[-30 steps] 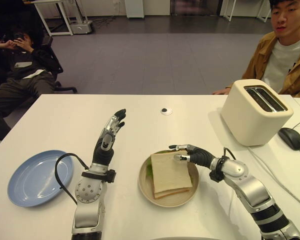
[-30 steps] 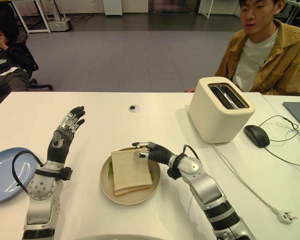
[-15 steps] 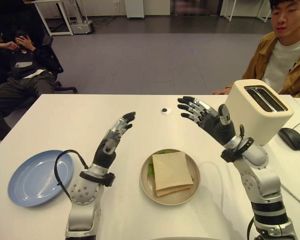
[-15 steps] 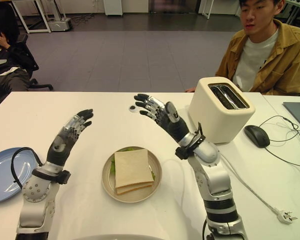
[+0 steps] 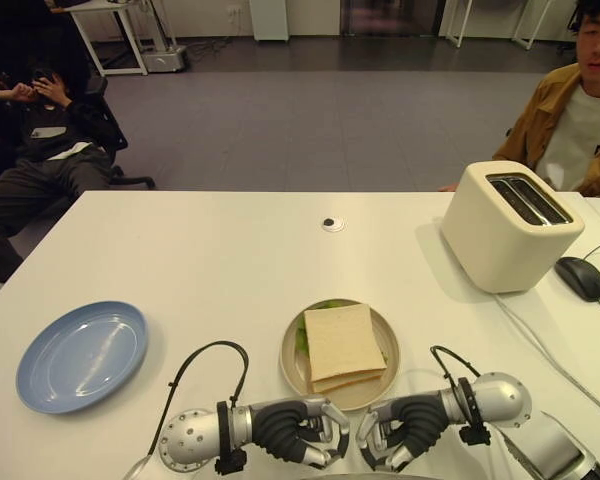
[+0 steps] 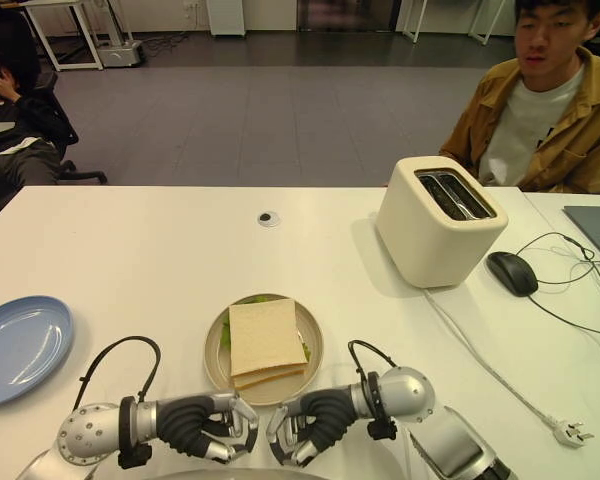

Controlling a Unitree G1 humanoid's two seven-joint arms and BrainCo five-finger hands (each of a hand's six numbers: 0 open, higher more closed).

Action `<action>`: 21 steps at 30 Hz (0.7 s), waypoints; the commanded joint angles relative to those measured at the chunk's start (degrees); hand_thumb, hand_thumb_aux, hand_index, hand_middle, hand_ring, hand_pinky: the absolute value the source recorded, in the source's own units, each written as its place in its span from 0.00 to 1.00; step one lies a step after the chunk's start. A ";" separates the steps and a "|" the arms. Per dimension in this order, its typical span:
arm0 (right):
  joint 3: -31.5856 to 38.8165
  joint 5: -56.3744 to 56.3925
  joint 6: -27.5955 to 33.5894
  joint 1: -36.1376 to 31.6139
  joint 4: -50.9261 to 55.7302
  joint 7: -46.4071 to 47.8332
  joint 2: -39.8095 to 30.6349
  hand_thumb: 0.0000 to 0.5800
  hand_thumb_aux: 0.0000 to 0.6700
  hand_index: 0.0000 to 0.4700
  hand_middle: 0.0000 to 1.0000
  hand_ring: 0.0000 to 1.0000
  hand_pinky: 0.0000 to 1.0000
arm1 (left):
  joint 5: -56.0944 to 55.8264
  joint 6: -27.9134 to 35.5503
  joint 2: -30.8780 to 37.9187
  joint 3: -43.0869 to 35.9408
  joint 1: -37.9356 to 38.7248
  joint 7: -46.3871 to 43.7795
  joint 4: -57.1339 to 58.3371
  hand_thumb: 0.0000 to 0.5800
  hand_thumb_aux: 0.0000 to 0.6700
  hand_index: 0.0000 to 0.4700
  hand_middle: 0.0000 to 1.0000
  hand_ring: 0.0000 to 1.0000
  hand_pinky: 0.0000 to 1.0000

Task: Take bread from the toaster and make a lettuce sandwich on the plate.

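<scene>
White table, sandwich on plate, toaster behind

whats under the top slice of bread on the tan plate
Lettuce peeks out at its left and far edges; a second slice shows its edge in front. The rest underneath is covered.

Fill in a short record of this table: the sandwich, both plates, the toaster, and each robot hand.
Sandwich: two bread slices, lettuce peeking out, lying on the beige plate, mid-table.
Blue plate: table's left side.
Toaster: upright, back right, mouse beside it.
Left hand: fingers curled, holding nothing, near table edge.
Right hand: likewise curled, holding nothing, beside the left.
Task state: sandwich looks assembled.
</scene>
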 commanded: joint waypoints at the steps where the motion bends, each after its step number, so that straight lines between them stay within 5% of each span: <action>1: 1.77 -6.73 -2.49 -1.57 2.59 -4.98 2.71 1.00 1.00 1.00 1.00 1.00 1.00 | 13.16 0.14 0.48 -3.06 -3.78 3.50 4.03 1.00 1.00 1.00 1.00 1.00 1.00; 11: 0.94 -23.94 -6.47 -10.39 15.92 -25.40 12.74 1.00 1.00 1.00 1.00 1.00 1.00 | 35.88 -1.12 -2.96 -4.49 -18.53 19.99 24.01 1.00 1.00 1.00 1.00 1.00 1.00; 21: -2.27 -38.60 -7.97 -24.81 40.61 -53.36 17.95 1.00 1.00 1.00 1.00 1.00 1.00 | 40.10 -1.43 -10.30 -5.88 -31.15 33.40 40.62 1.00 1.00 1.00 1.00 1.00 1.00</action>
